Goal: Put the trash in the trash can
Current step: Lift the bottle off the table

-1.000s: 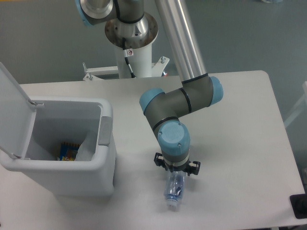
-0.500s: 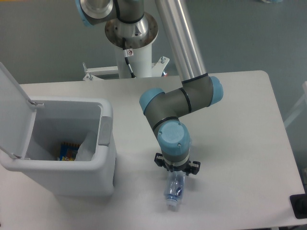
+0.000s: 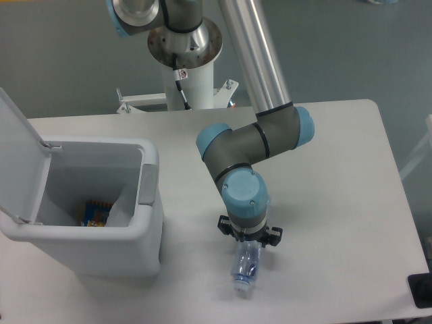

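Hand (image 3: 248,244) down over bottle (image 3: 246,268) on surface (image 3: 337,202), right of trash can (image 3: 101,250) w/ lid open. Fingers hidden, grip can't be told. Needs firm squeeze mid-body before lifting; crushed plastic prob. slips.

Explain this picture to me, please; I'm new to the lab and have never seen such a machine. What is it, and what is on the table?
It is a single robot arm, filmed from above by one fixed camera. Its gripper points down onto a crushed clear plastic bottle lying on the white table; the wrist hides the fingers, so I cannot tell whether it holds the bottle. On the left stands a trash can with its lid flipped open. Inside lie white paper and something colourful.
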Action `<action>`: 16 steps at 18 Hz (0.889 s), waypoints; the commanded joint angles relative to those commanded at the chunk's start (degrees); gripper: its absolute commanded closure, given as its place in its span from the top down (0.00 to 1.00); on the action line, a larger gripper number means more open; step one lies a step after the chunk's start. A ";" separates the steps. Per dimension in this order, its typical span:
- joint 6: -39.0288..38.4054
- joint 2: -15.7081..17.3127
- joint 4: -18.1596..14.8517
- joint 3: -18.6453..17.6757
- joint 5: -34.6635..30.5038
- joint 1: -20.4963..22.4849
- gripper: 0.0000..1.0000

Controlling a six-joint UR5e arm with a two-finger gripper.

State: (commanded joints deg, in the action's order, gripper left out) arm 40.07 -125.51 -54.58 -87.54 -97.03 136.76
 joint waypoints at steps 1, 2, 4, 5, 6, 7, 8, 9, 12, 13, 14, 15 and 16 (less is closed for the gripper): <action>0.61 0.00 0.26 0.52 0.00 0.00 0.66; 0.18 0.52 3.66 3.83 4.61 1.74 0.66; 0.00 1.57 3.69 6.14 10.25 2.98 0.66; -0.08 2.10 3.78 6.94 12.89 3.77 0.65; -0.35 2.72 3.78 7.55 15.62 4.39 0.65; -0.87 3.42 4.13 7.82 18.17 5.00 0.63; -1.14 4.21 5.00 8.08 20.54 5.62 0.63; -1.49 4.83 6.05 8.52 23.09 6.15 0.63; -4.73 5.19 8.78 10.71 29.17 6.59 0.63; -6.48 5.27 9.66 11.59 29.79 6.59 0.63; -8.33 5.45 10.45 12.65 31.19 6.59 0.63; -10.00 5.54 11.15 13.61 33.11 6.59 0.63; -11.41 5.54 11.77 14.58 34.70 6.50 0.63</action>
State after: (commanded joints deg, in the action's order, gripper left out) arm 28.67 -119.97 -42.81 -72.96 -62.33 143.26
